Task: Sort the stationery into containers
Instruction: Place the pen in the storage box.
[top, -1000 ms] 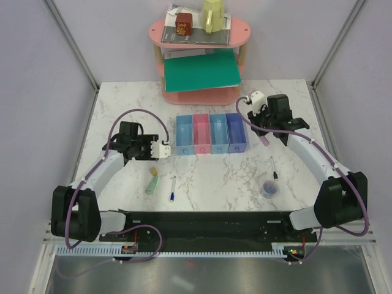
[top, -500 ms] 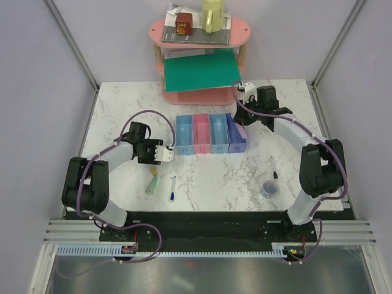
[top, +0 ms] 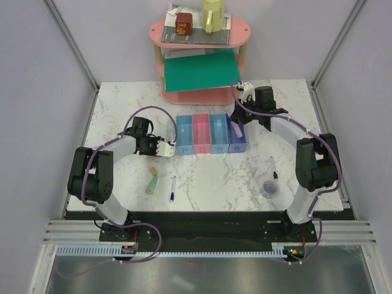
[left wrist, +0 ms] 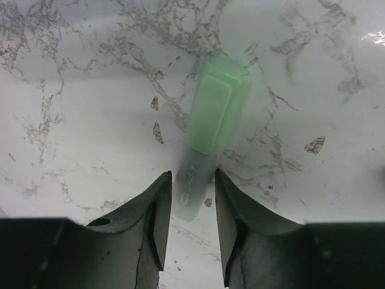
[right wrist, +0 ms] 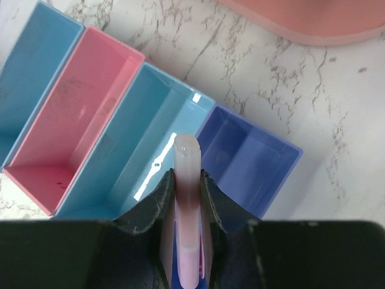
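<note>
**Settling the marker over one compartment**

The white marble-patterned table [top: 122, 110] is carrying the row of four joined open plastic trays [top: 185, 150]. The right tool [right wrist: 187, 180] is hanging above the row's right end, clenched on the pink-purple marker [right wrist: 186, 158]. The marker's tip is sitting over the wall shared by the mid-blue tray [right wrist: 144, 138] and the violet-blue tray [right wrist: 252, 159], at an angle to both.

A clean drop is likely calling for three things:
- a small sideways shift to bring the marker over one compartment
- a wrist turn to line the marker up with that tray's length
- a low release, so that it is not glancing off a rim

The left tool [left wrist: 192, 180] is pointing down with its jaws spread, grasping nothing. The pale green marker [left wrist: 213, 114] is lying flat on the table in line with the gap.

The clear round tape roll [top: 268, 188], thin white pen with a blue tip [top: 173, 188], thin black pen [top: 274, 168] and tan eraser [top: 153, 171] are lying loose on the table.
</note>
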You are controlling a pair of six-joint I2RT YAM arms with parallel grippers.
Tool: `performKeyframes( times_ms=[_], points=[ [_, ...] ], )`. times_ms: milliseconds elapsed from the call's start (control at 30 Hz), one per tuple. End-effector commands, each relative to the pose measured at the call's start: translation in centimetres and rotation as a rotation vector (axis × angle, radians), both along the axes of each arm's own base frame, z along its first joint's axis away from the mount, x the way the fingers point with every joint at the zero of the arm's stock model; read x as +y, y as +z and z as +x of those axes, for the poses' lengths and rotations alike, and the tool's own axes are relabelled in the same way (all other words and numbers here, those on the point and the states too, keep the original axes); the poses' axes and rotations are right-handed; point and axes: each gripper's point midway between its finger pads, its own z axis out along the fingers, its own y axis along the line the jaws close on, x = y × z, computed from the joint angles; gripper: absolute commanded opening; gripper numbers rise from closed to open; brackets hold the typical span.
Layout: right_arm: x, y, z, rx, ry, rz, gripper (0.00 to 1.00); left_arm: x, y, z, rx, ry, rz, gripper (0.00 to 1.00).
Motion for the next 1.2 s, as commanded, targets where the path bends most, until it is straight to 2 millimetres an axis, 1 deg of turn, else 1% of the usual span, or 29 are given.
performKeyframes(
  times_ms=[0, 33, 67, 133, 167, 200, 267, 333, 367, 533, 700, 733, 767, 833, 867, 900, 933, 967, 1000, 1033, 1067, 1100, 1133, 1167],
  points=[
    [0.0, -0.4, -0.2, -0.008, -0.002, 0.026, 0.00, 0.0, -1.7, -0.8, 0.045, -0.044, 0.021, 0.39],
    [0.1, -0.1, -0.3, -0.012, 0.002, 0.032, 0.00, 0.0, -1.8, -0.8, 0.045, -0.045, 0.022, 0.35],
    [0.3, 0.5, -0.1, -0.023, 0.007, 0.042, 0.00, 0.0, -2.0, -1.0, 0.050, -0.046, 0.024, 0.23],
    [0.6, 1.5, 0.0, -0.038, 0.016, 0.061, 0.00, -0.1, -2.1, -1.2, 0.056, -0.050, 0.017, 0.12],
    [0.9, 2.3, 0.1, -0.053, 0.031, 0.075, 0.00, -0.1, -2.2, -1.4, 0.059, -0.049, 0.012, 0.05],
    [1.2, 3.0, 0.2, -0.058, 0.028, 0.102, 0.00, -0.2, -2.3, -1.5, 0.060, -0.050, 0.006, 0.02],
    [1.7, 4.5, 0.3, -0.071, 0.036, 0.142, 0.00, -0.3, -2.6, -2.0, 0.068, -0.050, 0.003, 0.02],
    [2.1, 5.1, 0.3, -0.068, 0.042, 0.169, 0.00, -0.2, -2.8, -2.2, 0.067, -0.051, 0.004, 0.02],
    [2.3, 6.0, 0.7, -0.090, 0.046, 0.190, 0.00, -0.2, -3.1, -2.6, 0.076, -0.053, 0.006, 0.02],
    [3.7, 7.0, 0.8, -0.071, 0.067, 0.278, 0.00, -0.1, -3.2, -2.8, 0.073, -0.054, 0.009, 0.02],
    [4.8, 8.4, 0.8, -0.081, 0.098, 0.321, 0.00, -0.2, -2.3, -2.5, 0.047, -0.058, 0.005, 0.02],
    [5.2, 8.5, 0.3, -0.056, 0.112, 0.355, 0.00, -0.2, -1.9, -2.2, 0.031, -0.056, 0.003, 0.02],
    [5.6, 9.0, 0.4, -0.070, 0.123, 0.378, 0.00, -0.3, -1.6, -1.9, 0.016, -0.055, 0.000, 0.02],
    [6.4, 8.6, -0.2, -0.032, 0.132, 0.423, 0.00, -0.3, -0.2, -1.2, -0.034, -0.047, -0.006, 0.02],
    [7.2, 8.6, -0.4, -0.039, 0.149, 0.431, 0.00, -0.3, 0.5, -0.9, -0.058, -0.044, -0.004, 0.02],
    [7.7, 7.9, -0.5, -0.023, 0.156, 0.431, 0.00, -0.2, 1.6, -0.5, -0.097, -0.042, -0.003, 0.02],
    [8.2, 7.8, -0.5, -0.021, 0.165, 0.431, 0.00, -0.2, 2.6, -0.2, -0.131, -0.043, 0.000, 0.02],
    [9.2, 7.6, -0.8, -0.016, 0.184, 0.434, 0.00, -0.1, 3.3, 0.0, -0.154, -0.042, 0.005, 0.02],
    [9.7, 6.9, -0.7, -0.003, 0.190, 0.434, 0.00, -0.2, 4.1, 0.2, -0.178, -0.049, 0.005, 0.02],
    [10.4, 7.0, -0.7, -0.004, 0.202, 0.439, 0.00, -0.2, 5.7, 0.3, -0.225, -0.060, 0.004, 0.02],
    [11.2, 6.3, -0.7, 0.013, 0.213, 0.440, 0.00, -0.3, 6.5, 0.4, -0.250, -0.068, 0.001, 0.02],
    [11.7, 6.0, -0.7, 0.022, 0.219, 0.440, 0.00, -0.6, 7.4, 0.4, -0.277, -0.082, -0.004, 0.02],
    [12.1, 6.1, -0.5, 0.018, 0.226, 0.444, 0.00, -0.7, 9.0, 0.5, -0.320, -0.097, -0.006, 0.02],
    [12.7, 5.3, -0.5, 0.035, 0.232, 0.441, 0.00, -1.0, 9.6, 0.5, -0.337, -0.111, -0.015, 0.02]
  ],
)
